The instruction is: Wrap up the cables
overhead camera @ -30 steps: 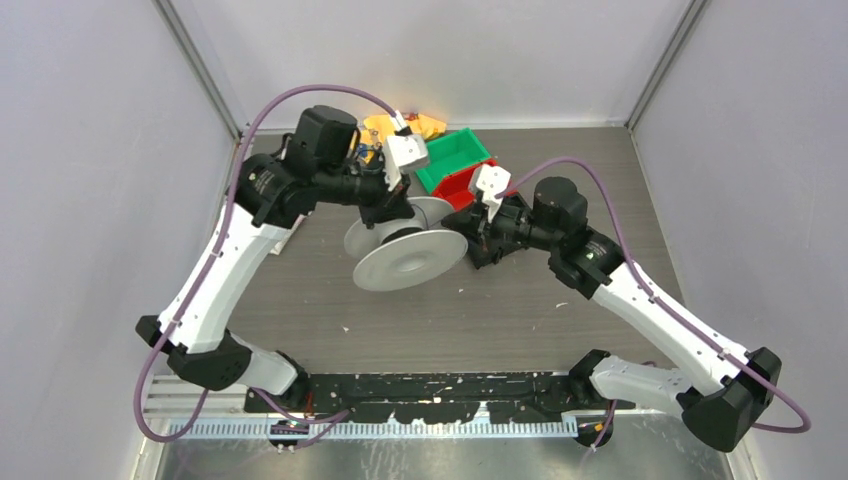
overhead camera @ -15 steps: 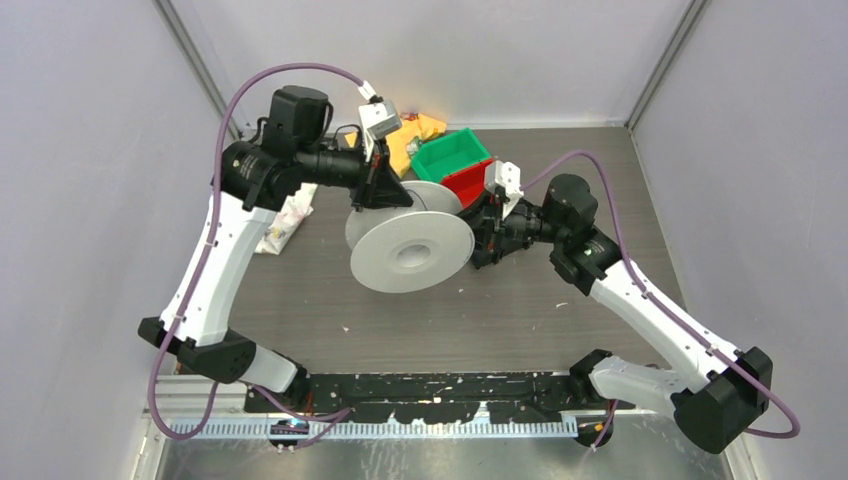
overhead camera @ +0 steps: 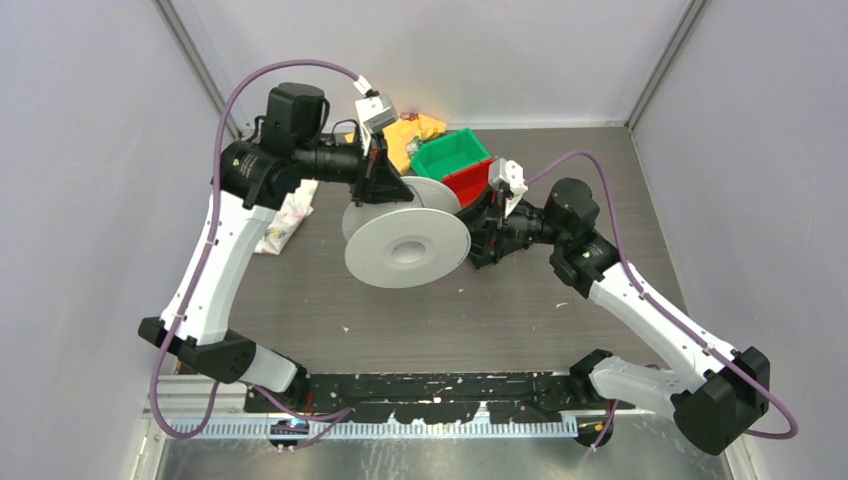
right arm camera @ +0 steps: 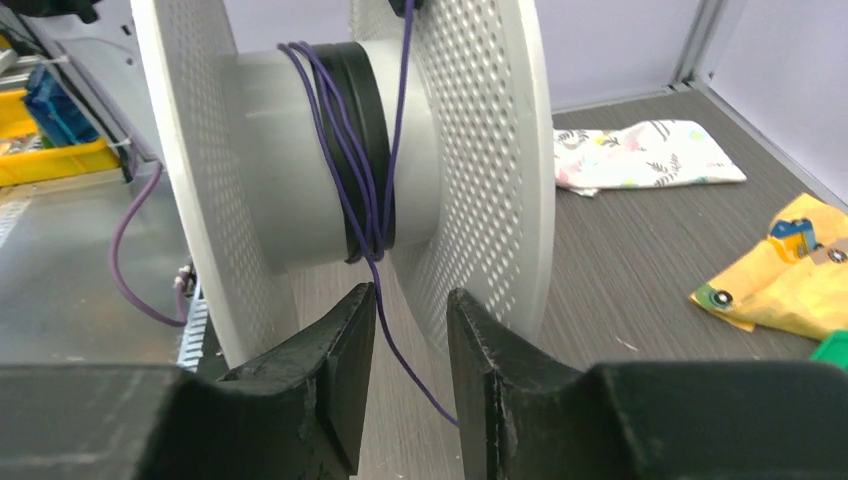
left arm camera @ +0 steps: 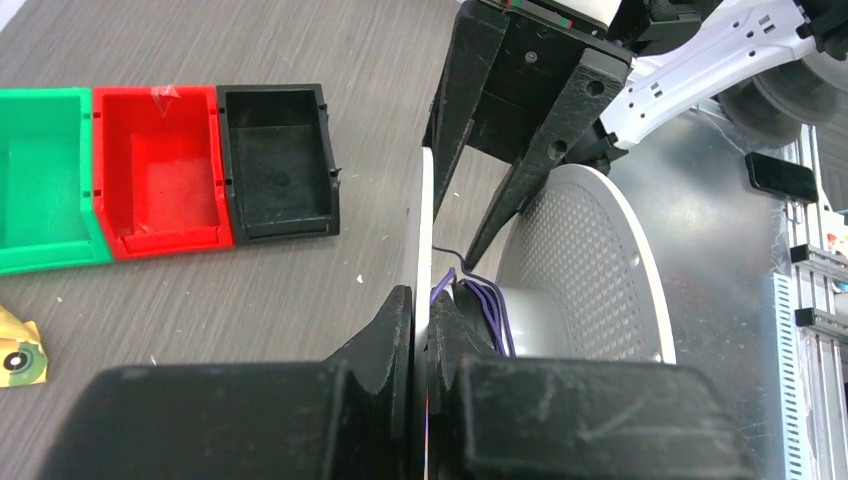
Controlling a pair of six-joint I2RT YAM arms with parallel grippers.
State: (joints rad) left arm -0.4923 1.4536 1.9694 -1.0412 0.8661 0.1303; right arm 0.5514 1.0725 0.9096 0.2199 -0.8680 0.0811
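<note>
Spool point(overhead camera: 407, 247) edged left, left tool point(left arm camera: 422, 322) — clamped

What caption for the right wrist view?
Purple cable wound on the white spool, its tail hanging between the open right fingers.

Green bin point(left arm camera: 40, 190), red bin point(left arm camera: 160, 175), black bin point(left arm camera: 275, 160) stand touching.

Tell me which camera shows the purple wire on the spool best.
The right wrist view: the wire shows as several turns round the spool, one strand trailing down through the right gripper. The left wrist view catches only a few strands at the hub; the top view shows just one thin strand.
</note>
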